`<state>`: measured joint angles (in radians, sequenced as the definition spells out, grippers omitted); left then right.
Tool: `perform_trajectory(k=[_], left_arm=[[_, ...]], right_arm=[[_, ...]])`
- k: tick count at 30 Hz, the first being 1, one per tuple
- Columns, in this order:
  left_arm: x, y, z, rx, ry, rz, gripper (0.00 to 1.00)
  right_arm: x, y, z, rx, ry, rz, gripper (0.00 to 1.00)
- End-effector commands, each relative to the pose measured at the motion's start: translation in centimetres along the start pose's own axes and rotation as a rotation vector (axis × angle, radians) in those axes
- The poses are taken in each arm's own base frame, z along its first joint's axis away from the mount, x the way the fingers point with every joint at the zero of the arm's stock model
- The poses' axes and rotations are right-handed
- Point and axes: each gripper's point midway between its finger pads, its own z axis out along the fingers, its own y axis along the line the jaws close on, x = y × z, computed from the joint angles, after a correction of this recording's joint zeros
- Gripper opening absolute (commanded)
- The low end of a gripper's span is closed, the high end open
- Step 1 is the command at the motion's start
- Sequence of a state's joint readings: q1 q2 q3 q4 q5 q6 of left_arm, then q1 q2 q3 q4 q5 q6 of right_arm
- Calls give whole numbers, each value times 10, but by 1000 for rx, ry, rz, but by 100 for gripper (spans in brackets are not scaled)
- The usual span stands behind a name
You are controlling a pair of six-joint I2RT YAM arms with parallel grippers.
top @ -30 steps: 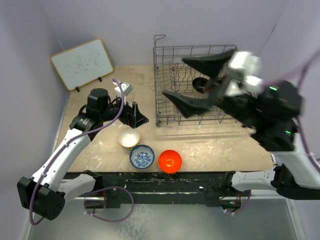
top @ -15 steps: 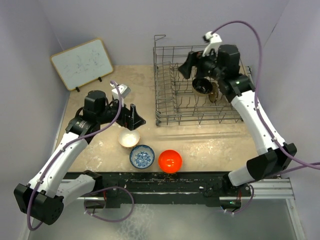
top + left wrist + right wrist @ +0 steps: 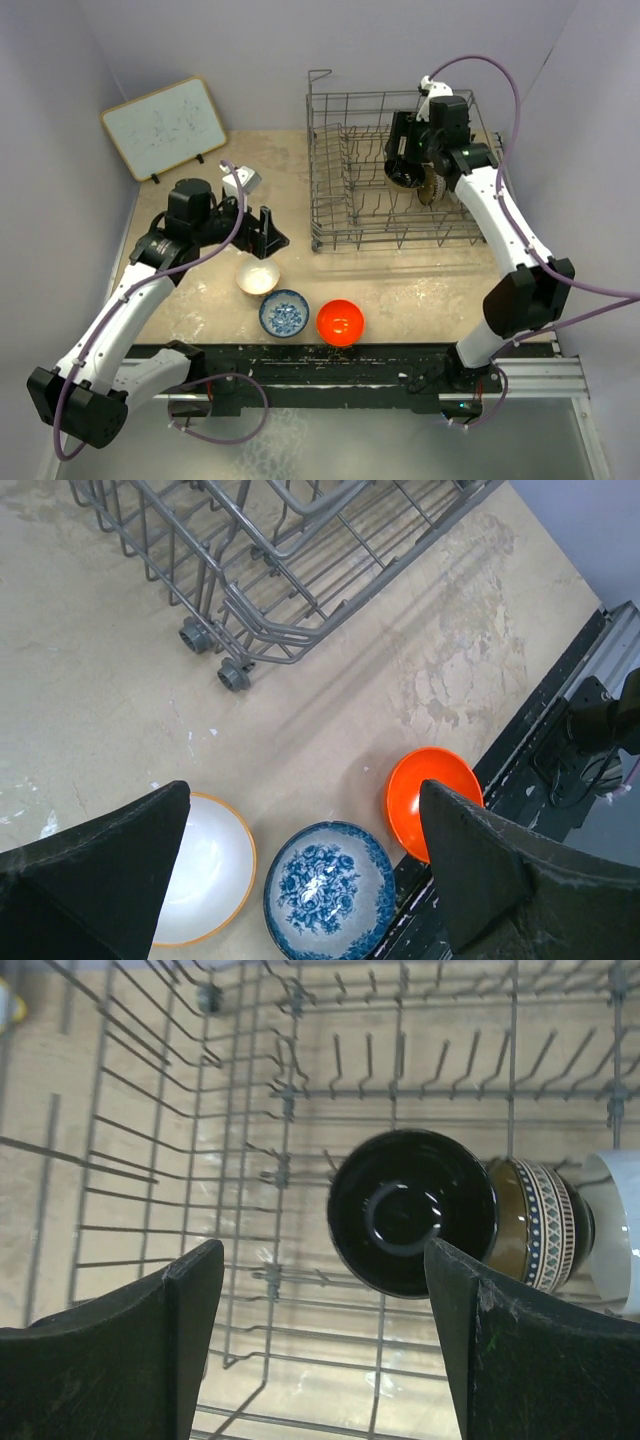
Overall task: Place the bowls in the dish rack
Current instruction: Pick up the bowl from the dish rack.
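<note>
Right gripper (image 3: 322,1250), spread empty, hangs over the black bowl (image 3: 410,1210), propped on edge by dish rack (image 3: 280,1090) tines. Left gripper (image 3: 302,785), likewise open, hovers near the cream bowl (image 3: 205,865).

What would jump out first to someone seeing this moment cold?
The bright orange-red bowl at the near edge of the table grabs the eye, beside the blue-and-white bowl and the cream bowl. Next is the grey dish rack at the far right, where the right arm's open fingers hang over a glossy black bowl inside it.
</note>
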<state>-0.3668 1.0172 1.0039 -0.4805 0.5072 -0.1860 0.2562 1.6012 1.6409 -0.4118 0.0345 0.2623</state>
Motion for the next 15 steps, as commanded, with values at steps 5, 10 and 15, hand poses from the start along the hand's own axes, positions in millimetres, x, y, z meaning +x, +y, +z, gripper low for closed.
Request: perform_trajectory(k=[5, 10, 15], left_arm=[[-79, -23, -35, -8, -205, 129, 99], [-120, -37, -30, 58, -271, 166, 99], [-159, -52, -9, 139, -307, 178, 99]], right_arm=[[-1, -33, 1, 75, -15, 86, 82], [2, -46, 5, 79, -7, 110, 82], [-4, -68, 2, 74, -31, 166, 78]])
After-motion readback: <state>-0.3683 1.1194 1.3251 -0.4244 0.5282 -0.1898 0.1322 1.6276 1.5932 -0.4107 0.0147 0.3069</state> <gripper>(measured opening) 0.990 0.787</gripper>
